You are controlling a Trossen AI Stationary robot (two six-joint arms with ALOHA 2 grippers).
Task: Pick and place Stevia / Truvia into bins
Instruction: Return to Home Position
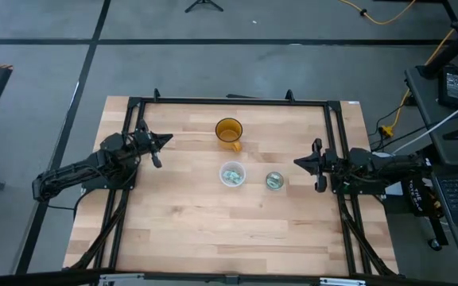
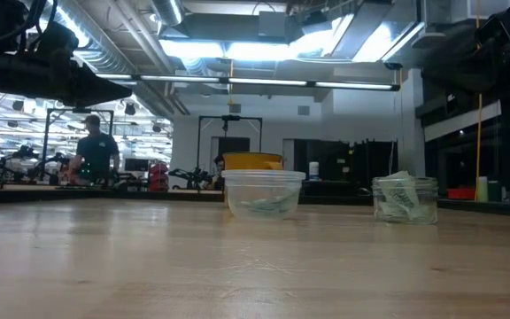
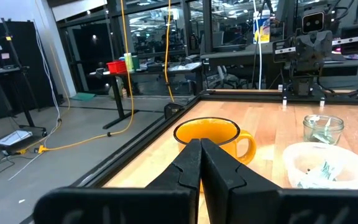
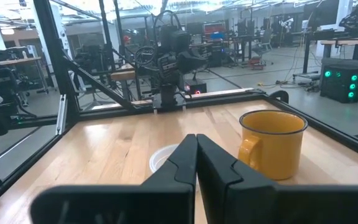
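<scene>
Step in hand = homing, by my read. Left hand (image 1: 168,140) is hanging over the left side of the bench (image 1: 197,226), fingers clenched on nothing. Right hand (image 1: 296,163) is hanging over the right side, also clenched and empty.

Packets (image 1: 232,175) are sitting inside the clear cup (image 2: 264,174) and the small jar (image 2: 405,180), mid-bench, near each other but apart. I'm not seeing any loose on the wood. Yellow mug (image 1: 229,131) is standing just beyond the clear cup, toward the far edge.

To do it well, I'm planning to pull each arm straight back on its own side, slow, wrists high and hands shut, w/ no sweep across the middle.

Edges: a black frame (image 1: 229,101) is running along the far and side edges, and both arms are sitting close to the side rails, so I'm watching elbows there. The jar is the nearest thing to the right hand: near, not touching. Open room is lying mostly in the front half of the bench. A person (image 2: 96,146) is standing well beyond the bench, no concern.
</scene>
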